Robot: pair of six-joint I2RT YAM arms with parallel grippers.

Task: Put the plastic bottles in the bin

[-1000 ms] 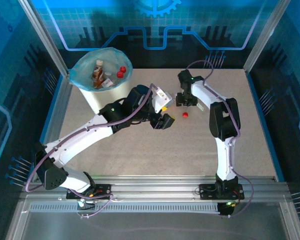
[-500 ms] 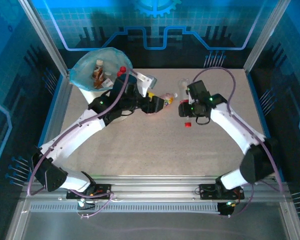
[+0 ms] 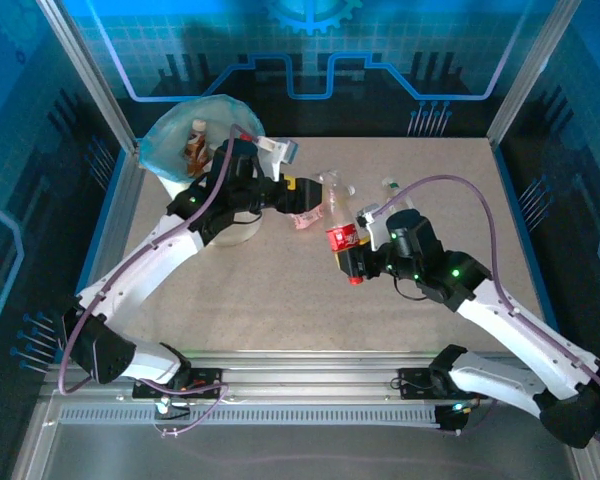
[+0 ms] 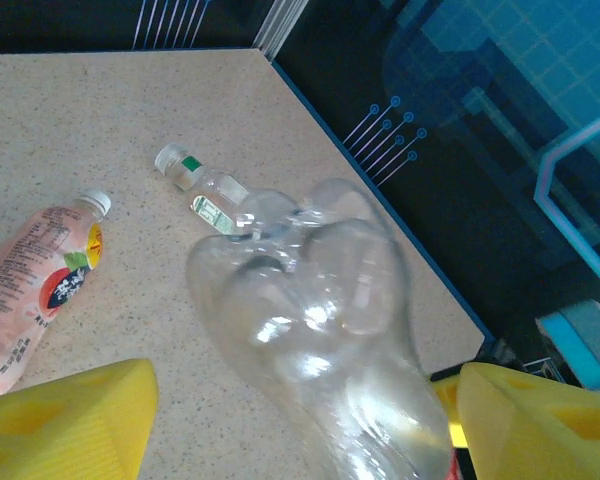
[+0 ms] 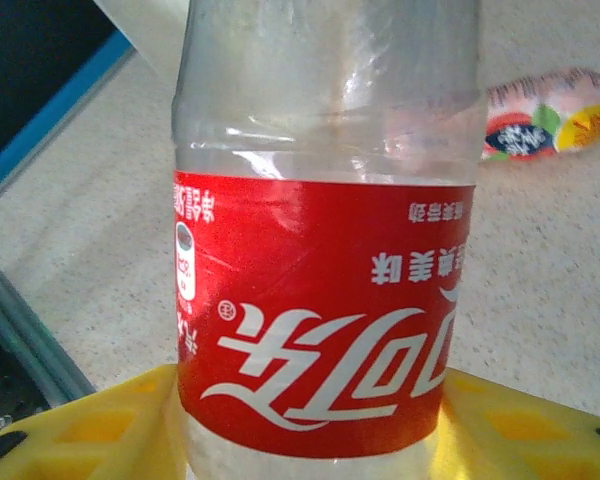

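Right gripper [image 3: 352, 262] was clamped on the red-labelled bottle [image 3: 341, 236], holding it off the table. My left gripper [image 4: 305, 420] stood open around its clear base. I judged the left should close squarely before the right released, then carry it to the bin [image 3: 158, 148] far left.

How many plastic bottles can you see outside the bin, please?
3. A red-label bottle is gripped in the right end effector; a pink-label bottle lies on the table; a small green-label bottle lies farther back. Others may be hidden.
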